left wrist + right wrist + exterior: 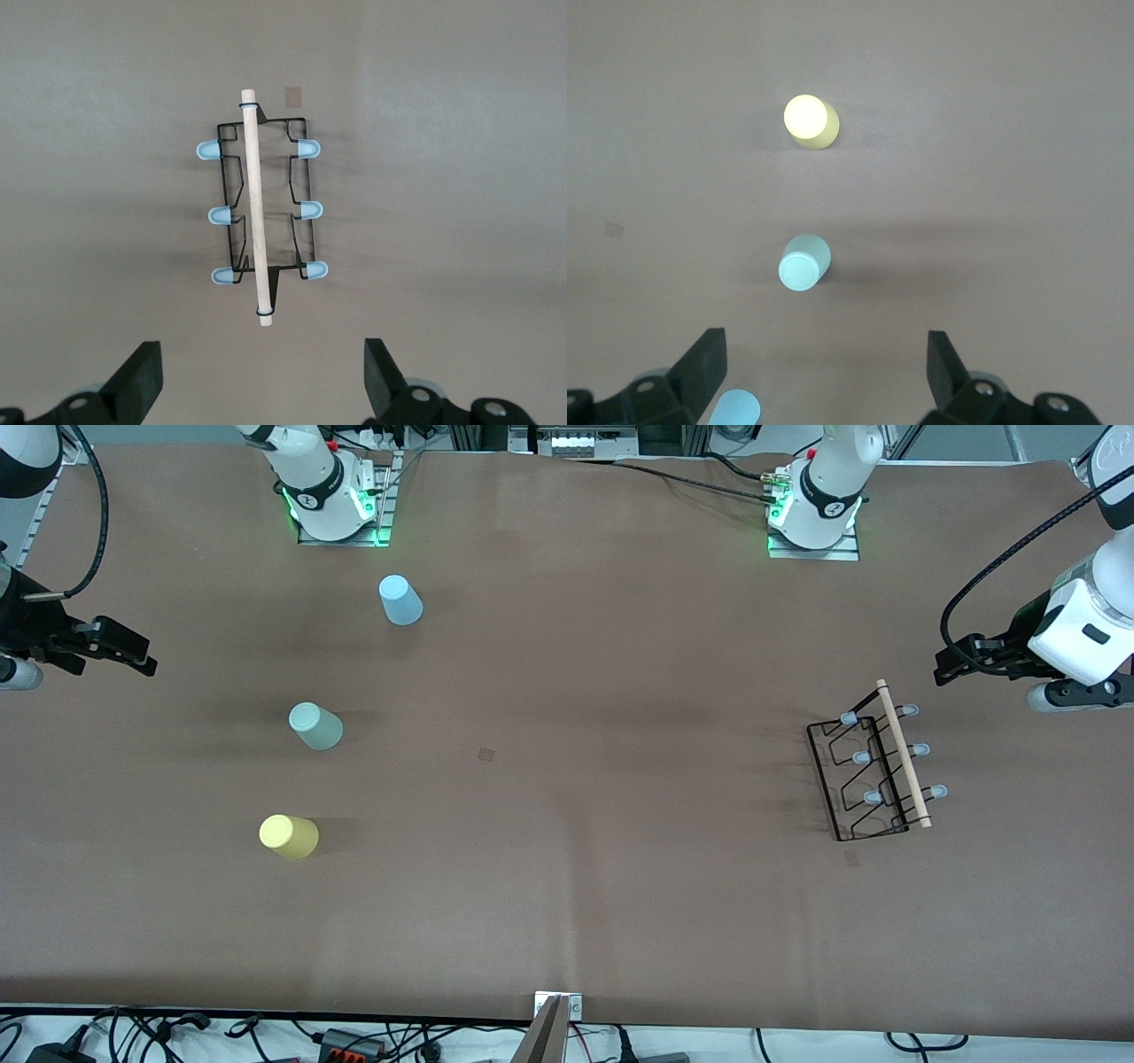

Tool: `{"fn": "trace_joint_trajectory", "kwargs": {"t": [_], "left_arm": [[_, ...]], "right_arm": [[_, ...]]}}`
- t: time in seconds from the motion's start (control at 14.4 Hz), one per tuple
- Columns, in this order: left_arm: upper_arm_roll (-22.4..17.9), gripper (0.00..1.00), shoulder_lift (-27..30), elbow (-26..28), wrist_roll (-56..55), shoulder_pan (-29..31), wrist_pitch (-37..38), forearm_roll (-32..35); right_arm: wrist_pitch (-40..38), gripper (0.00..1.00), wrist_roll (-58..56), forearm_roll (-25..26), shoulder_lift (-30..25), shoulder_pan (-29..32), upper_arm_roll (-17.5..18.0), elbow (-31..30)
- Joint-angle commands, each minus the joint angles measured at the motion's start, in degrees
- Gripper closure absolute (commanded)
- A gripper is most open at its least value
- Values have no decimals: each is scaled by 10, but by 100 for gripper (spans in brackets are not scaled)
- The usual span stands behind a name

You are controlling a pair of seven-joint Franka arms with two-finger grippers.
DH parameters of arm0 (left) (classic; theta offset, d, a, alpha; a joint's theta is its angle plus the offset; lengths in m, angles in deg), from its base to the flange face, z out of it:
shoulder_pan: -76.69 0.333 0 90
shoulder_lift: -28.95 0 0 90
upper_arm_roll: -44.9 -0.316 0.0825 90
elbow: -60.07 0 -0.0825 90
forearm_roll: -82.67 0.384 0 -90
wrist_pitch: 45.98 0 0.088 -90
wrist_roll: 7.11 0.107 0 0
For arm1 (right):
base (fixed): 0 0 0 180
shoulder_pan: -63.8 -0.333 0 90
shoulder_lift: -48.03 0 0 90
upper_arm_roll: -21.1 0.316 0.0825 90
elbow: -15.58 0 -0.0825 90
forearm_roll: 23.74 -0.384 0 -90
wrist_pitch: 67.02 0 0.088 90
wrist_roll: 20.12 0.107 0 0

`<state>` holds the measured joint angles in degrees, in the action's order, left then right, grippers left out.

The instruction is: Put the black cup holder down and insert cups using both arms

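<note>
The left gripper (261, 381) hangs spread and empty over the table's left-arm end, above the rack (873, 766), which stands upright on the table (567, 886) (rod on top, six pegs bare). The right gripper (824, 376) is likewise spread and empty over the right-arm end. There stand three upturned cups: blue (400, 600) farthest from the front camera, green (315, 726) between, yellow (288, 837) nearest.
</note>
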<state>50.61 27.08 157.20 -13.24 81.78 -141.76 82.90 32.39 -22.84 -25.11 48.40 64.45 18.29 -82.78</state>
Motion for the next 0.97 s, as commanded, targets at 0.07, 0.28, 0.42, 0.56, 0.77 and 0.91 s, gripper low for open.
{"fn": "trace_joint_trajectory", "kwargs": {"t": [0.07, 0.28, 0.42, 0.56, 0.77, 0.91], "left_arm": [[-1, 0, -5, -15, 14, 0, 12, 3], [-2, 0, -5, -15, 14, 1, 12, 3], [-2, 0, -15, -15, 15, 0, 12, 3], [-2, 0, -23, -15, 15, -3, 12, 4], [-1, 0, -52, -12, 19, -1, 3, 1], [-1, 0, -71, -4, 19, -1, -23, 1]], "right_arm": [[3, 0, -8, 8, -5, 10, 10, -11], [13, 0, -8, 8, 23, 7, 10, -10], [16, 0, -7, 8, 38, 4, 11, -10], [15, 0, -7, 8, 47, 4, 10, -9], [17, 0, 1, 7, 80, 4, 11, -8], [26, 0, 1, 7, 103, 3, 10, -5]]}}
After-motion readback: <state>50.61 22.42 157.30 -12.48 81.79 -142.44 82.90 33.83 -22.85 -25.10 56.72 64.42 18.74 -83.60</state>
